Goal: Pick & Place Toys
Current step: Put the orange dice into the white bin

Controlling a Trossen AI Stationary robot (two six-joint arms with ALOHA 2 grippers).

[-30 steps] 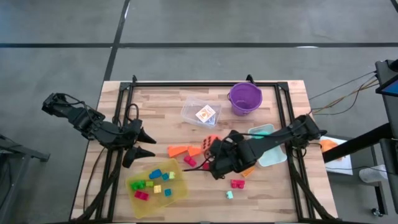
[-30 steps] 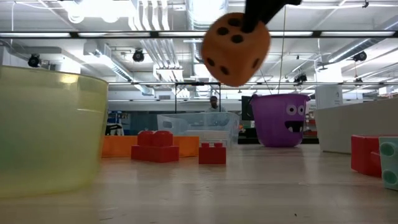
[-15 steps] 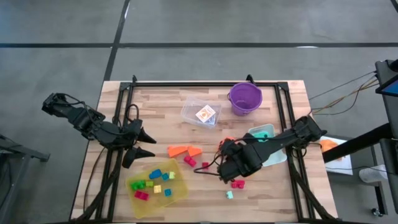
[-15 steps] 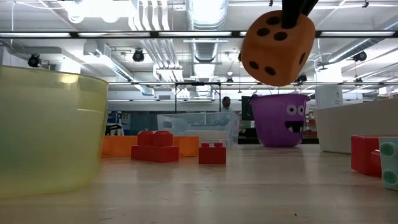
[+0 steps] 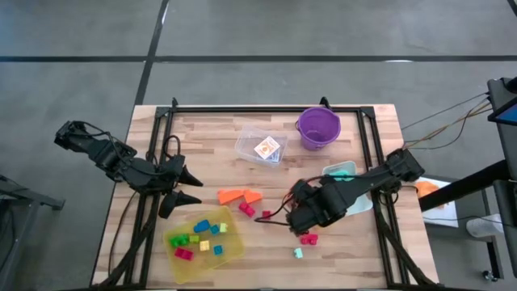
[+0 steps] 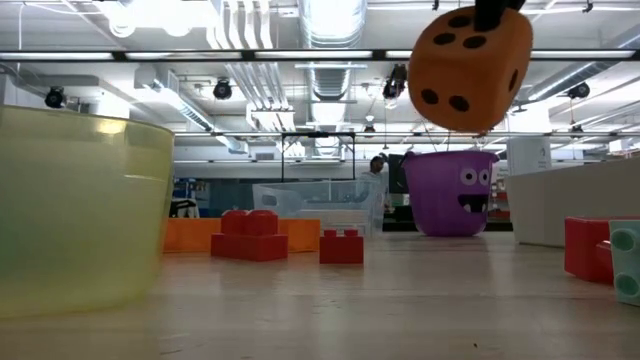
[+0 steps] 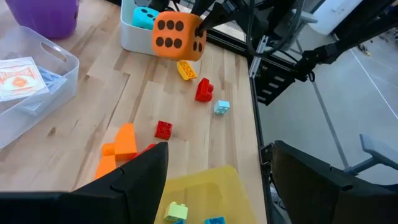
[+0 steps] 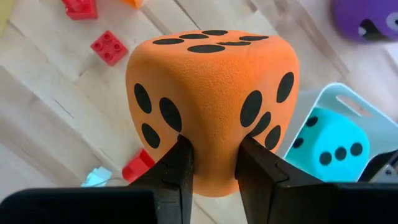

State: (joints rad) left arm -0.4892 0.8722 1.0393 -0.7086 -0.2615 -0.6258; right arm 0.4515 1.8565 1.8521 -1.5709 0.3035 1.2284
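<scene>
Wooden slats make up the table (image 5: 210, 158), which stands on a grey floor under a black frame; the low view looks past it into a hall with strip lights and pipework on the ceiling.

Right of the table's middle, the right gripper (image 8: 213, 163) is pinched on the orange die (image 8: 211, 102), its two dark fingers (image 8: 176, 171) pressed into the soft upper sides so the foam dents around them. In the low view that die (image 6: 470, 67) hangs well above the tabletop, clear of everything. Just right of it sits a pale tub (image 5: 355, 204) holding the teal die (image 8: 328, 146). Below the raised die, on the wood, lie a red brick (image 5: 308, 238), a small pale blue brick (image 5: 298, 253) nearer still, and a yellow brick (image 7: 186, 69).

The left gripper (image 5: 184, 187) waits at the table's left edge, its fingers spread apart and holding nothing. Just near and right of it lies the yellow tray (image 5: 236, 249) with green, blue, red and yellow bricks inside. Orange wedge pieces (image 5: 239, 196) rest near the centre, with two small red bricks (image 5: 246, 209) beside them.

At the far side stand the purple bucket (image 5: 317, 127) and, to its left, the clear tub (image 5: 246, 145) with a card pack (image 5: 266, 148) in it.
</scene>
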